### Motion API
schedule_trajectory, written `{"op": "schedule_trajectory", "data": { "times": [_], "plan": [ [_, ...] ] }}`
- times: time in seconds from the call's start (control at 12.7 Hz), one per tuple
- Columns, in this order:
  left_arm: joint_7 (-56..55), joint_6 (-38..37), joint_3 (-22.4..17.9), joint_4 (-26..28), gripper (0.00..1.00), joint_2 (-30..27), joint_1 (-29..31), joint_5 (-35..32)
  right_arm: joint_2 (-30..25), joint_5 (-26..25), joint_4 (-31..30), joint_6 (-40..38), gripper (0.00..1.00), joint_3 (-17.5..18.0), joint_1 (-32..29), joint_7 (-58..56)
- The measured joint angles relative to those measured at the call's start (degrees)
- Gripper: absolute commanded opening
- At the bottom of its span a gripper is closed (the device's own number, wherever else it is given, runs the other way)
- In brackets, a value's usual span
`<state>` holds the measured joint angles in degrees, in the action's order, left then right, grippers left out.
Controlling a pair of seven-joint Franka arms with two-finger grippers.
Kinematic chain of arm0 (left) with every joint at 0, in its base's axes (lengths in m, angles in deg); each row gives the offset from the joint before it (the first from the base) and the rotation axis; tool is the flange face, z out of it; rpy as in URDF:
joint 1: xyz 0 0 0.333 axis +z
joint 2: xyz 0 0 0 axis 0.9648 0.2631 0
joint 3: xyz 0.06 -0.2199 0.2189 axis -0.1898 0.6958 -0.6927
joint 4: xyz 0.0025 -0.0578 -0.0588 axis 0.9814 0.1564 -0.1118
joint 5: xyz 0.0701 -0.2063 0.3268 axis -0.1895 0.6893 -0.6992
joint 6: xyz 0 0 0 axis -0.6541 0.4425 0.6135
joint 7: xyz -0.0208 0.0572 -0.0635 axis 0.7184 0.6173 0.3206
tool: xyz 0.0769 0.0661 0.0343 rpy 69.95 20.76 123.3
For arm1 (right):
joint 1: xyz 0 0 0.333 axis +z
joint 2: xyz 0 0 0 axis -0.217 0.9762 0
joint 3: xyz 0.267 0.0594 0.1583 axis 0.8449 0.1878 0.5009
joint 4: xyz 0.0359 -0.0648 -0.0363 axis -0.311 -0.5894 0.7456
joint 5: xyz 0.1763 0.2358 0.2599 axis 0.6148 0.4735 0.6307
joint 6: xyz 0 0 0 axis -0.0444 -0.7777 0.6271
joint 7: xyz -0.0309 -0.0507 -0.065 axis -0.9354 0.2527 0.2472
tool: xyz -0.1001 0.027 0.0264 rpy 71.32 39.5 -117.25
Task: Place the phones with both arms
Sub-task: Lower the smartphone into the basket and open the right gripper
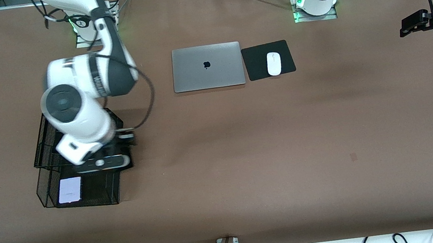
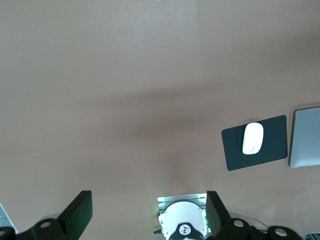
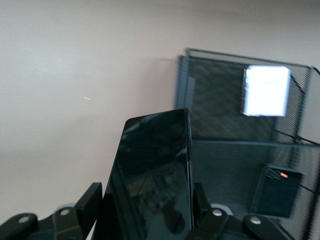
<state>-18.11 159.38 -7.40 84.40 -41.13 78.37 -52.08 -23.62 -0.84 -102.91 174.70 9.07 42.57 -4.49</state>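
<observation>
Lavender-white phone (image 1: pixel 70 190) in mesh tray (image 1: pixel 45 190); right end effector (image 3: pixel 145 210) above, pinching black slab (image 3: pixel 150 180); left end effector (image 2: pixel 147 215) spread.

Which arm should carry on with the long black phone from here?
Right. Its gripper is shut on the long black phone above the mesh tray. The left gripper waits open at the table's other end.

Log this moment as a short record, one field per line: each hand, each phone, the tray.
right hand: shut on slim phone, over tray
left hand: open, holds nothing, waits over bare table at the left arm's end
white phone: flat in the tray compartment nearest the front camera
small black phone: in the next tray compartment
laptop: shut, beside mouse
</observation>
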Motion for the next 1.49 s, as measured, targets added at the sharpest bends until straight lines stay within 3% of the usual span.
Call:
{"op": "schedule_trajectory", "data": {
  "times": [0.24,0.71,1.1,1.49],
  "plan": [
    [0.0,0.0,0.0,0.0,1.0,0.0,0.0,0.0,-1.2,0.0,-3.5,-3.4,0.0,-2.7,0.0,-0.1],
    [-0.1,0.0,-0.2,0.1,1.0,0.3,0.0,0.0,-9.4,-2.5,-10.7,-3.8,0.0,-5.0,0.1,-0.2],
    [-0.1,0.0,-0.5,0.1,1.0,0.4,0.2,0.0,-11.9,-2.5,-20.8,5.3,0.0,-4.8,0.4,-0.3],
    [-0.1,0.0,-1.0,0.1,1.0,0.5,0.4,0.0,-11.9,-0.3,-23.2,10.9,0.0,-3.2,0.8,-0.1]
  ]
}}
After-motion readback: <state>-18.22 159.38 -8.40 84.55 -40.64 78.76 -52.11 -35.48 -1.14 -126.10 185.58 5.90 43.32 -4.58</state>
